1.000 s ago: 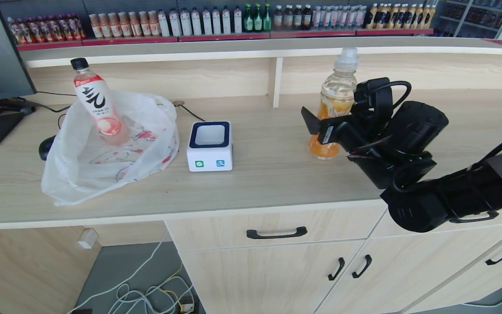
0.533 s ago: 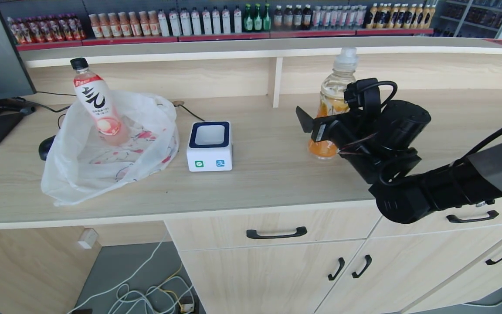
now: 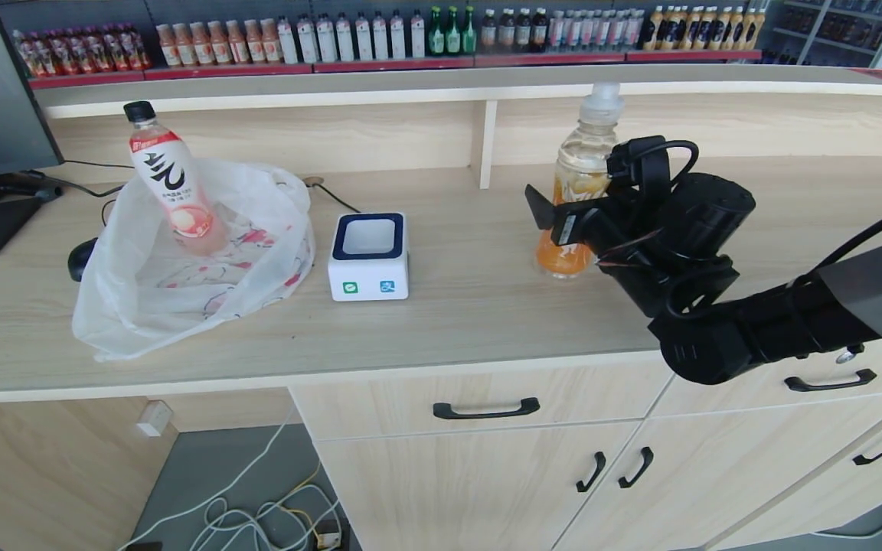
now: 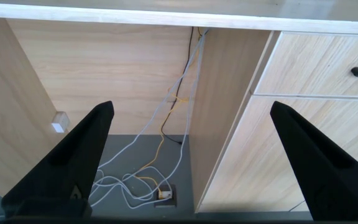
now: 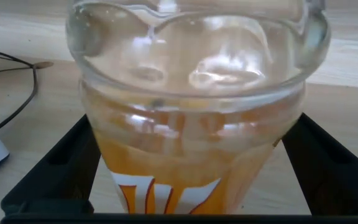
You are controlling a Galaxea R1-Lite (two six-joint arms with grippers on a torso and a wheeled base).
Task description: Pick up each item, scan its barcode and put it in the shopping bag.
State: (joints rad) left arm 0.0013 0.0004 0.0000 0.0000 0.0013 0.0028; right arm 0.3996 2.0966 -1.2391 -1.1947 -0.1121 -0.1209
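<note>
Orange drink bottle (image 3: pixel 583 164) sits between the jaws of my right gripper (image 3: pixel 567 216), on the right part of the counter (image 3: pixel 472 306), well apart from the scanner (image 3: pixel 369 256) and the shopping bag (image 3: pixel 181 298). In the right wrist view the bottle (image 5: pixel 191 93) fills the gap of my gripper (image 5: pixel 194 180), one finger to each side of its lower body: jaws open, not pinching the bottle. Bottle stands about upright, long axis vertical, cap up, base at the counter surface; cannot tell if it is lifted. My left gripper (image 4: pixel 191 168) hangs below counter level facing the cabinet, jaws spread wide, nothing between them. A pink bottle (image 3: pixel 173 184) stands tilted in the bag. Versus a second ago: my right arm has come in closer around the bottle, and the bottle has shifted slightly toward the scanner. Bag, pink bottle and scanner are unchanged.
</note>
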